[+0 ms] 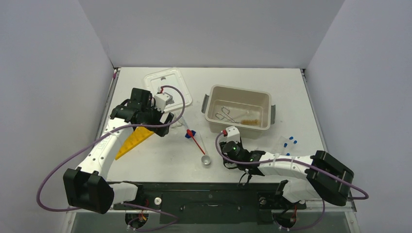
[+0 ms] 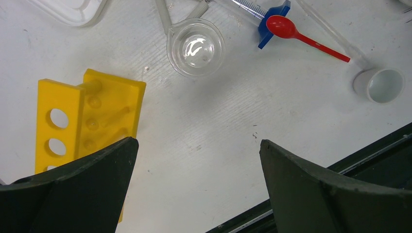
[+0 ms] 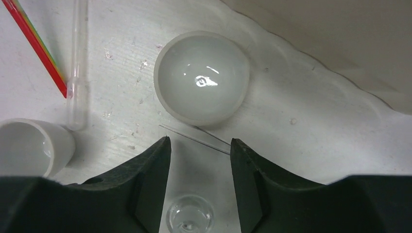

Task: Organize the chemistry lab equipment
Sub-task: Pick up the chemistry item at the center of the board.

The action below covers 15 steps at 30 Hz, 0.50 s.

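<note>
While both arms reach over the table (image 1: 252, 77), the beige tub (image 1: 243, 93) sits at two o'clock from its centre and the white lid (image 1: 167, 85) at eleven. At eight o'clock lies the yellow tube rack (image 2: 92, 114), flat, partly under the left gripper (image 2: 197, 141), whose fingers are spread wide with nothing between them. The right gripper (image 3: 200, 141) hangs with fingers partly apart, clamping nothing; a white dish (image 3: 201, 77) rests at its twelve o'clock. A clear beaker (image 2: 196, 48) stands at the left gripper's twelve o'clock. Metal tongs (image 1: 224, 115) and a brush (image 1: 250, 121) lie in the tub. A red spatula (image 2: 311, 41) points toward a white crucible (image 2: 379, 85) at six o'clock. A clear vial (image 3: 189, 216) seems to stand between the right finger bases, and blue caps (image 1: 291, 140) lie at four o'clock.
</note>
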Tool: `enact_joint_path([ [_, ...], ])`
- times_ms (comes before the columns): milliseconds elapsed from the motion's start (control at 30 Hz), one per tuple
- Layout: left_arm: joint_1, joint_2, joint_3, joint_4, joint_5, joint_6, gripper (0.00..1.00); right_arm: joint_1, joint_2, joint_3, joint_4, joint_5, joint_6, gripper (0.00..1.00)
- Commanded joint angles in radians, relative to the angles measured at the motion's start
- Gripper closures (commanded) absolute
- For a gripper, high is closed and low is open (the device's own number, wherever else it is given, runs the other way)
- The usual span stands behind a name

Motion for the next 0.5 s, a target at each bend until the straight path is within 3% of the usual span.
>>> enact_joint_path([
  [0, 0.005, -0.024, 0.009, 0.035, 0.022, 0.008, 0.03, -0.011, 0.072, 0.005, 0.082, -0.069, -0.016, 0.55],
  [300, 0.005, -0.031, 0.01, 0.028, 0.014, 0.021, 0.03, -0.016, 0.147, 0.033, 0.119, -0.076, -0.033, 0.55],
  [467, 0.005, -0.027, 0.007, 0.034, 0.018, 0.02, 0.03, 0.016, 0.159, 0.064, 0.126, -0.099, -0.014, 0.63],
])
